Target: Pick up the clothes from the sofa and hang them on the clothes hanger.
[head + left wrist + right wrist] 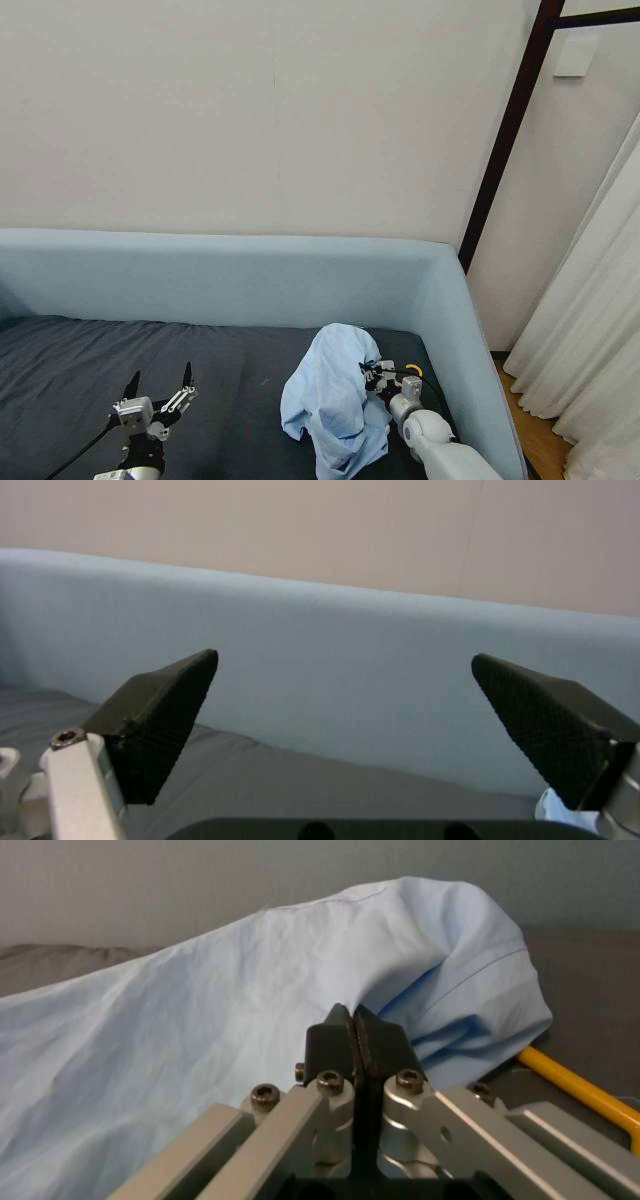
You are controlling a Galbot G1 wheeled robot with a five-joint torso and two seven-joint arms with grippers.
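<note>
picking up the shirt: grasp stage

the right hand (374, 374) is sitting against the light blue shirt (335, 400), which is lying heaped at the right end of the sofa (200, 275) seat. its fingers are pressing together, and no fold is showing between them. the left hand (160, 393) is hovering spread apart over the seat, well apart from the shirt.

judgement: pick-up is in progress, hanging not yet begun. the next move is calling for a sure pinch on the cloth, then a clean lift.

a yellow bar (575, 1087) is poking out from under the cloth, mostly covered. a dark pole (505, 140) is running off the top edge; i cannot tell if it is the hanger.
</note>
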